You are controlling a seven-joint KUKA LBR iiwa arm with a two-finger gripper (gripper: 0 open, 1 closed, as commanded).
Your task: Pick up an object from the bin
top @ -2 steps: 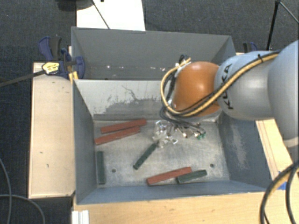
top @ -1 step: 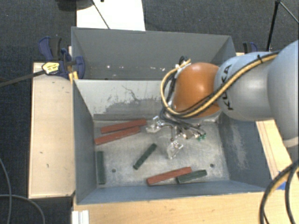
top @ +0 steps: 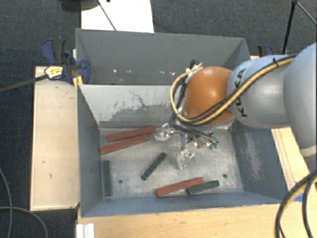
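Claw (top: 184,158) low over bare bin (top: 228,157) floor, centre-right; open or closed, can't tell. Approach step, nothing visibly gripped. Nearest target: dark green stick (top: 153,166), just left. Next: shift left, align across stick, descend.

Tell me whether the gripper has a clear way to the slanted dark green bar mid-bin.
Probably yes: the gripper hangs close beside the dark green bar, which lies alone, with nothing touching it.

My bin (top: 124,108) is grey metal, matt, its floor scratched. The red bars (top: 130,134) and green bars (top: 153,166) look matt. My wrist cover (top: 208,95) is glossy; my tool (top: 185,157) bright metal.
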